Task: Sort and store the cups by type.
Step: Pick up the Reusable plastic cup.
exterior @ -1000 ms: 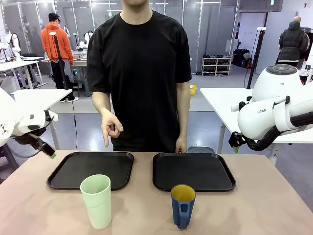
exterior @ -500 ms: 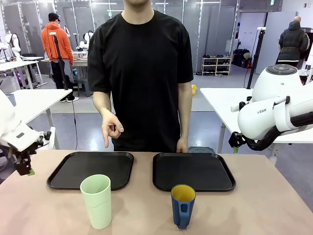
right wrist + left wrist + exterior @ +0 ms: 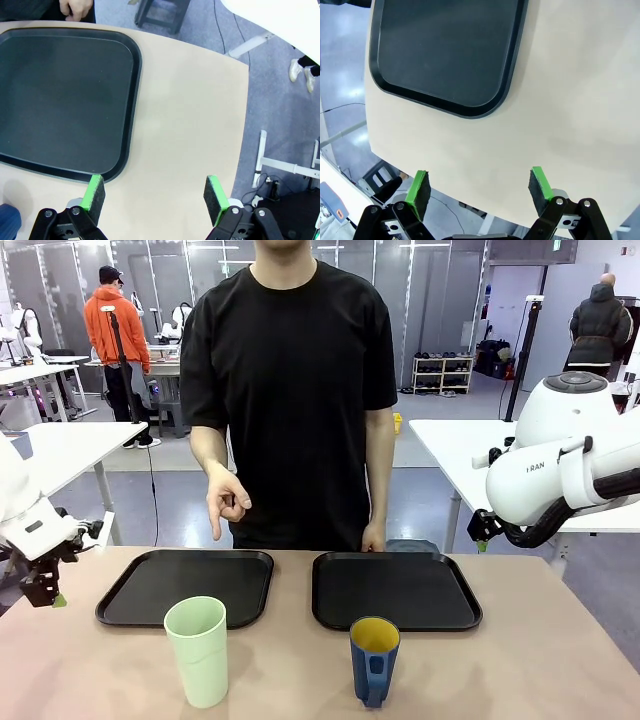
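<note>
Our left gripper [image 3: 479, 181] hangs with its green-padded jaws spread wide and nothing between them, over the edge of the pale table [image 3: 540, 660], a rounded corner of the left black tray [image 3: 440, 55] just ahead of it. Our right gripper [image 3: 153, 187] is equally wide and empty, poised above bare tabletop beside a corner of the right black tray [image 3: 60, 95]. From the front we see the two trays lying side by side across the middle of the table, a narrow gap between them. The mint-green tumbler [image 3: 198, 650] stands upright on the bare table just on our side of the left tray. The dark blue mug [image 3: 375, 660], yellow inside, stands upright just on our side of the right tray with its handle turned toward us. Neither cup is touched by a gripper. At the far side stands a person in a black T-shirt. One hand [image 3: 228, 502] is raised above the far edge of the left tray with its fingers pointing down, and the other hand [image 3: 372, 537] is lowered at the far rim of the right tray.
</note>
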`<action>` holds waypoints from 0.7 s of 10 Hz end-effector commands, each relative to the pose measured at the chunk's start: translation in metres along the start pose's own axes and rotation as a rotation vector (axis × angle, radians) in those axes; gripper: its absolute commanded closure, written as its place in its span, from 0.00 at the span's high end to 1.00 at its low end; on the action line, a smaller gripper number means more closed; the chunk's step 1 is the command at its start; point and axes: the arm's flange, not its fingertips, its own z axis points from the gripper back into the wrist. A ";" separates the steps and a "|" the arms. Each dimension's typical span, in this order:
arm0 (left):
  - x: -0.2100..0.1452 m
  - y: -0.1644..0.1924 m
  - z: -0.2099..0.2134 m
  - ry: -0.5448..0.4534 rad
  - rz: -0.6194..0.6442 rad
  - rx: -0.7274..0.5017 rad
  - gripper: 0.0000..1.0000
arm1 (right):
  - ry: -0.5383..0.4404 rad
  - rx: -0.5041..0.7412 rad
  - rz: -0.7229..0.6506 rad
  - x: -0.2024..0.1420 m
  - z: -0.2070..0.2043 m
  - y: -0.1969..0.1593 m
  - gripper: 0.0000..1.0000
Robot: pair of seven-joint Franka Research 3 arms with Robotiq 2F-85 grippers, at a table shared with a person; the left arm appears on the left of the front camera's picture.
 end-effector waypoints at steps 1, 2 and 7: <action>0.001 0.001 0.002 0.014 0.014 0.015 1.00 | -0.001 -0.002 -0.001 0.001 0.000 -0.001 1.00; 0.001 0.001 0.002 0.014 0.014 0.015 1.00 | -0.001 -0.002 -0.001 0.001 0.000 -0.001 1.00; 0.011 -0.029 -0.012 -0.181 -0.141 -0.156 1.00 | -0.001 -0.002 -0.001 0.001 0.000 -0.001 1.00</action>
